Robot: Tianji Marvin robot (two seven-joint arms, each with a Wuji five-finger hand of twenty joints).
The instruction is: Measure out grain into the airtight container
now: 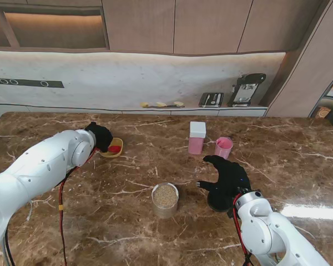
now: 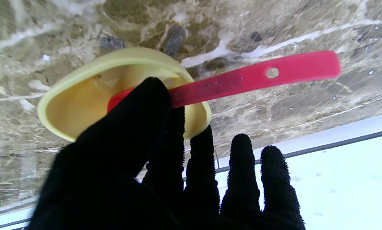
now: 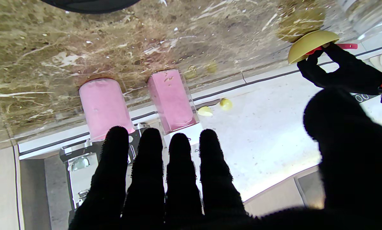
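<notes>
A round jar of grain [image 1: 165, 198] stands open in the middle of the table. Far left sits a yellow bowl [image 1: 114, 148] [image 2: 79, 105] with a red scoop [image 2: 255, 76] lying in it. My left hand [image 1: 99, 136] [image 2: 140, 166] pinches the scoop with thumb and forefinger at the bowl's rim, and its other fingers are stretched out. My right hand [image 1: 226, 176] [image 3: 165, 179] hovers open, fingers spread, holding nothing. Just beyond it stand a pink container with a white lid [image 1: 197, 137] [image 3: 173, 99] and a pink cup [image 1: 223, 147] [image 3: 103, 105].
A black round lid [image 1: 215, 203] lies on the table under my right wrist. A toaster [image 1: 211, 99] and a coffee machine [image 1: 246, 88] stand on the back counter, with small yellow items [image 1: 162, 104] beside them. The table is brown marble [image 1: 127, 233].
</notes>
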